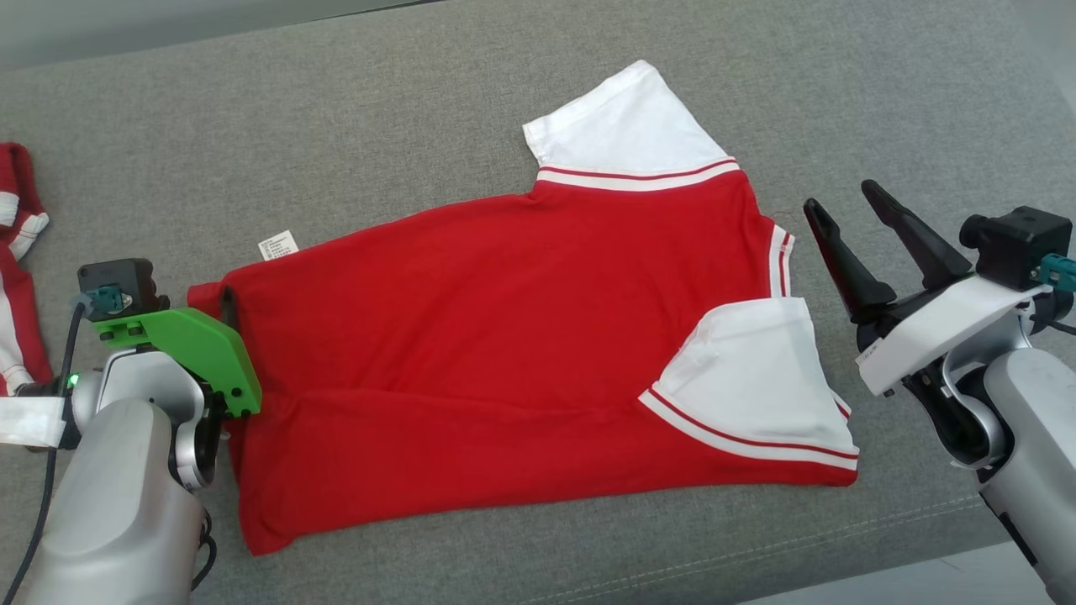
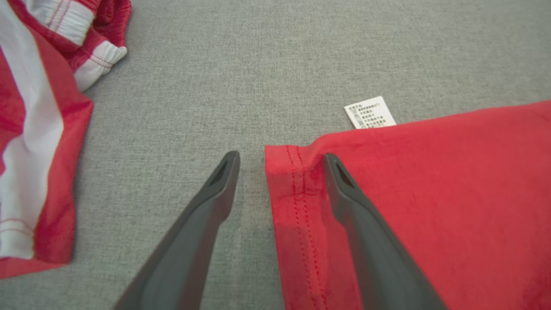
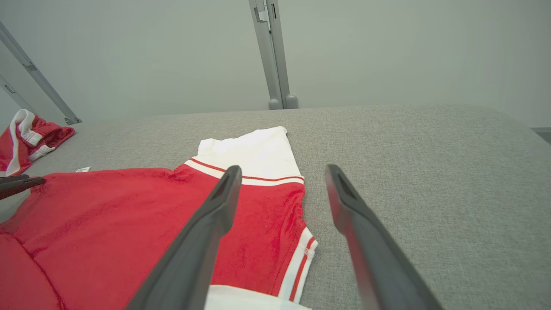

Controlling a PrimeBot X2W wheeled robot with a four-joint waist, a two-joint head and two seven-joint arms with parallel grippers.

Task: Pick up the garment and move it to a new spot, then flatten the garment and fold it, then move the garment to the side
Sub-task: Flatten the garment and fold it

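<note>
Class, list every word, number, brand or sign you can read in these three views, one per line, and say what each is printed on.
White care label, sticking out from the edge of the red garment: several rows of small dark print, too small and blurred to read.
Nothing else in these views carries text that can be read.

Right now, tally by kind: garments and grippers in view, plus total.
Garments: 2 (red shirt, red-and-white garment at far left)
Grippers: 2 (left gripper, right gripper, both open)
Total: 4
</note>
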